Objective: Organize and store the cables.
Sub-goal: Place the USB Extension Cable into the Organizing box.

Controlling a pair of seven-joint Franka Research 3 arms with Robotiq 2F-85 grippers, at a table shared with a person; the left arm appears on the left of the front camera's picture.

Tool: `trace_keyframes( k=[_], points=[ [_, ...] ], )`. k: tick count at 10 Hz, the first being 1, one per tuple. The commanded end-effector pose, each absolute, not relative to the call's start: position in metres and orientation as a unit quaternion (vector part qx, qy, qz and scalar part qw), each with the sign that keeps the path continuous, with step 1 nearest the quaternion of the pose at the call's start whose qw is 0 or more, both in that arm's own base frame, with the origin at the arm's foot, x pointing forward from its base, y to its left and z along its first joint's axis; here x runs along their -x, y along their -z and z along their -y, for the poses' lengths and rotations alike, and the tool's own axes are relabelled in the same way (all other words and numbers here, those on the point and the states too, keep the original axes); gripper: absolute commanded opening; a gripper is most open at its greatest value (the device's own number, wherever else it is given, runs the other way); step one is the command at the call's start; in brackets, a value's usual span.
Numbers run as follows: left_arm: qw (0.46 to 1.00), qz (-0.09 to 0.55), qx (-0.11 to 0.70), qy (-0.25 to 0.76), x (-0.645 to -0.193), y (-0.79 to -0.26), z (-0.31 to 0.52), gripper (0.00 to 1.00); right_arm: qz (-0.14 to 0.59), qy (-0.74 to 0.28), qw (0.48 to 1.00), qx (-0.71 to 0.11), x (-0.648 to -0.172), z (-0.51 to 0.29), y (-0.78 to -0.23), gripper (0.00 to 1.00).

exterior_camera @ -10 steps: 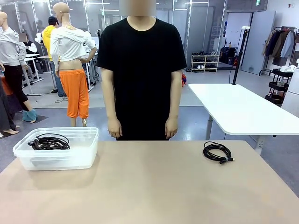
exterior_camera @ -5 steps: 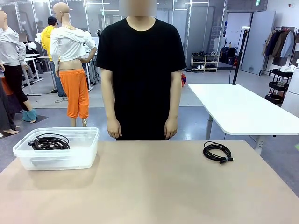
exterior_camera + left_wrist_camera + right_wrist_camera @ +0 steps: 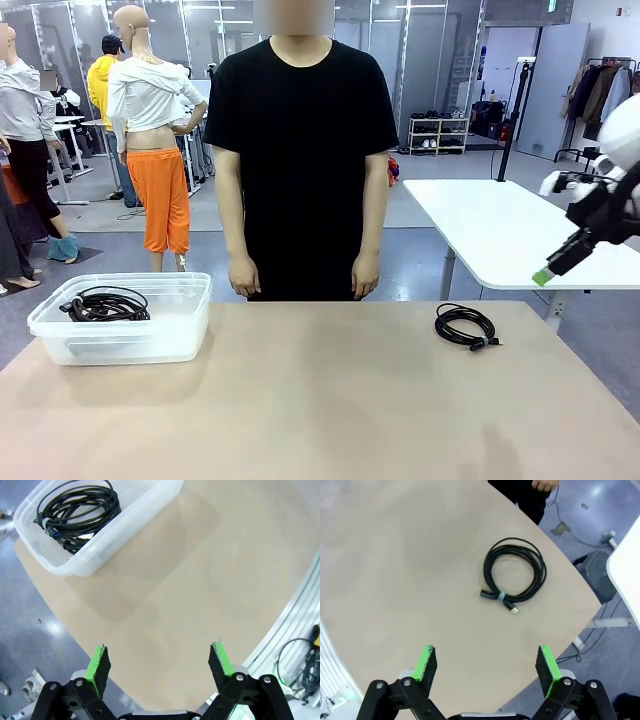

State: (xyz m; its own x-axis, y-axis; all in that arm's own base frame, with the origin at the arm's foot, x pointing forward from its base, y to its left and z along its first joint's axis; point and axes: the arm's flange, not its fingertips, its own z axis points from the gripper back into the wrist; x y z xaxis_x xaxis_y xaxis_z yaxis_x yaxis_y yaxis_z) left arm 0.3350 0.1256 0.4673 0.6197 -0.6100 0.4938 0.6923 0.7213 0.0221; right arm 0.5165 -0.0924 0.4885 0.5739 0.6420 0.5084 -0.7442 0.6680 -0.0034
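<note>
— Where is the loose cable point(image 3: 466, 326)?
— Right of centre on the table point(image 3: 320, 400), coiled flat; another coil point(image 3: 105, 303) already lies in the clear bin point(image 3: 120, 345) at left.
— And the claws?
— Right gripper point(image 3: 487, 665) is moving toward that cable, left gripper point(image 3: 159, 659) near the bin, both spread and empty, likely for pickup.

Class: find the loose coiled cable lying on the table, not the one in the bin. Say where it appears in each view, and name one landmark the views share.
Front view: the loose cable lies right of centre, near the table's far edge.
Left wrist view: it is not in this picture; the bin with another cable sits at the upper left.
Right wrist view: the cable lies upper centre, ahead of the open right gripper.
Shared landmark: the tan table.
</note>
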Motion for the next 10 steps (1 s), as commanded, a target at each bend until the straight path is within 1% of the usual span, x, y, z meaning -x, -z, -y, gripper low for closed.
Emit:
trace_keyframes(
  k=[1, 2, 3, 4, 9, 10],
  points=[
    [0.899, 0.245, 0.082, 0.354, -0.336, -0.469, -0.122, 1.00, 0.218, -0.377, 0.894, -0.103, -0.543, 0.080, -0.479, 1.00],
    [0.899, 0.245, 0.082, 0.354, -0.336, -0.469, -0.122, 1.00, 0.211, -0.372, 0.898, -0.102, -0.551, 0.075, -0.470, 1.00],
    [0.899, 0.245, 0.082, 0.354, -0.336, -0.469, -0.122, 1.00, 0.206, -0.350, 0.908, -0.099, -0.548, 0.072, -0.466, 1.00],
    [0.899, 0.245, 0.082, 0.354, -0.336, -0.469, -0.122, 1.00, 0.221, -0.388, 0.888, -0.109, -0.544, 0.076, -0.469, 1.00],
    [0.899, 0.245, 0.082, 0.354, -0.336, -0.469, -0.122, 1.00, 0.218, -0.378, 0.893, -0.106, -0.547, 0.076, -0.469, 1.00],
    [0.899, 0.245, 0.082, 0.354, -0.336, -0.469, -0.122, 1.00, 0.181, -0.477, 0.858, -0.062, -0.539, 0.058, -0.467, 1.00]
  ],
)
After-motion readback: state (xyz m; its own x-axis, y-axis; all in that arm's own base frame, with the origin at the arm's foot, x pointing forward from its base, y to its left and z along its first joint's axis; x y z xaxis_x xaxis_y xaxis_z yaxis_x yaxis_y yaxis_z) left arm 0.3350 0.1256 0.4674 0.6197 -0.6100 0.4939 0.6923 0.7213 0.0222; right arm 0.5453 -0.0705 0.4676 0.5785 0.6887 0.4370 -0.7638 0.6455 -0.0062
